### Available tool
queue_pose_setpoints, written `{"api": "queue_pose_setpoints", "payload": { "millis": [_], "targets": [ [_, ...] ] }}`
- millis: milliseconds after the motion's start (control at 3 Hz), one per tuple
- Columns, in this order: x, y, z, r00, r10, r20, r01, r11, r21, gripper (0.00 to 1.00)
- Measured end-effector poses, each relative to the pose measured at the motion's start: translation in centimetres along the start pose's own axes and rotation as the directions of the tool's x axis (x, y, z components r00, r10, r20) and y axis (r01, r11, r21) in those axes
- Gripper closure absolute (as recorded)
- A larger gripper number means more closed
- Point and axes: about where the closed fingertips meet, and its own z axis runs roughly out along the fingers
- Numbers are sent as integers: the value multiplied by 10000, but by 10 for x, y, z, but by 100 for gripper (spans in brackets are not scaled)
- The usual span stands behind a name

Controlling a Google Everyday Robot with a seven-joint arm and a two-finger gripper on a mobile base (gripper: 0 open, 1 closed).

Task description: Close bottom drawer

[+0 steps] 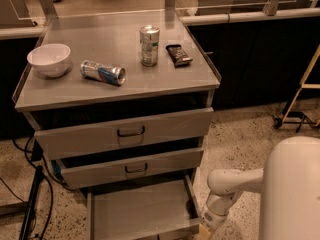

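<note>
**Current step: approach to the push.** The bottom drawer [140,209] is the lowest of three on the grey cart. It stands pulled well out toward the camera, and its flat tray is exposed with nothing in it. Its front panel runs along the lower picture edge and is mostly cut off, so the handle is not visible. The middle drawer [132,168] and the top drawer [130,132] each sit slightly proud of the cart frame, far less extended than the bottom one.

**Gripper position.** The gripper [206,227] is low at the drawer's front right corner, just beside the outer end of the right side wall. Contact cannot be confirmed. Whether the gripper is spread or pressed together cannot be told. The arm [231,180] reaches down to it from the robot body at lower right.

**Judgement.** Closing has not begun, since the drawer is near full extension. The next move calls for setting the gripper against the front panel, nearer its centre than the corner. It should then push straight back along the runners — an off-centre push is likely to skew the tray and bind it.

**Caution.** The cart top [170,81] carries a white bowl [49,59], a can lying on its side [102,72], an upright can [149,45] and a dark packet [178,54]. A hard stop at closure could set the lying can rolling — keep the push slow.
</note>
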Motion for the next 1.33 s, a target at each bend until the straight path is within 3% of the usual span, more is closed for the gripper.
{"api": "queue_pose_setpoints", "payload": {
  "millis": [333, 667, 1000, 1333],
  "targets": [
    [-4, -4, 17, 9995, 286, 145, -281, 9990, -350, 100],
    [-16, -32, 47, 9892, 1445, 253, -1423, 9872, -726, 100],
    [-27, -52, 64, 9752, 2194, 289, -2157, 9717, -957, 100],
    [-28, -51, 67, 9748, 2215, 253, -2176, 9699, -1089, 100]
  ]
}}
